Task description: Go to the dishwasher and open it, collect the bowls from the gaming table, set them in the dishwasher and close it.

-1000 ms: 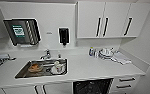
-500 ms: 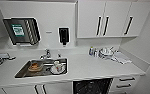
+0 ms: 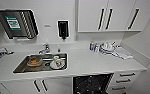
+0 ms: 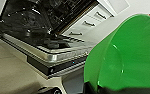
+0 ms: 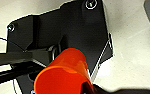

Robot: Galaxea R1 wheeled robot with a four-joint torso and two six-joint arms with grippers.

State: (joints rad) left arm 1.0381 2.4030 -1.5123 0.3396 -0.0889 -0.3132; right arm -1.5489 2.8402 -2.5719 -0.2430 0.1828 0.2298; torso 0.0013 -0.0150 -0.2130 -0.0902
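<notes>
White counter (image 3: 91,63) spans the head view; steel sink (image 3: 21,68) at left holds dishes. Dishwasher (image 3: 91,84) stands open below the counter, right of the sink, dark racks showing. Left wrist view: green bowl (image 4: 131,55) close to the camera, near the dropped door (image 4: 48,53), seemingly gripped at its rim. Right wrist view: orange bowl (image 5: 63,75), likewise apparently held; finger positions unclear for both grippers.
</notes>
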